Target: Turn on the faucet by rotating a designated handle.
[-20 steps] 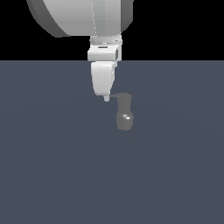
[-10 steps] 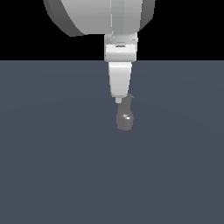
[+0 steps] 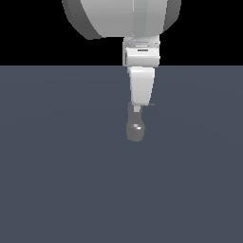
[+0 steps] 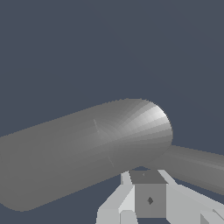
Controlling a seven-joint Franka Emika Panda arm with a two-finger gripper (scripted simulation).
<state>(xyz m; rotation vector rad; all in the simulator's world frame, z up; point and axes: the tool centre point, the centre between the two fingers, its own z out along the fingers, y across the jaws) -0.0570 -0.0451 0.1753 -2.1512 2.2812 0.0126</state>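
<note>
The faucet (image 3: pixel 135 129), a small glossy grey fixture with a rounded body, stands on the dark floor in the exterior view. My white gripper (image 3: pixel 136 109) hangs straight down onto its top and hides part of it. Only a thin sliver of the handle (image 3: pixel 151 104) pokes out on the exterior view's right of the fingers. In the wrist view a thick grey cylinder of the faucet (image 4: pixel 87 148) fills the middle, with a narrower grey bar (image 4: pixel 197 168) behind it. The gripper (image 4: pixel 150 194) looks open, its fingers apart and touching the metal, gripping nothing.
A flat dark blue-grey floor (image 3: pixel 57 190) spreads all around the faucet. The thick white arm (image 3: pixel 123 19) rises above the gripper into the black background.
The gripper has moved to the exterior view's right, across the faucet's top. The handle, which stuck out to the left, now shows only on the right.
</note>
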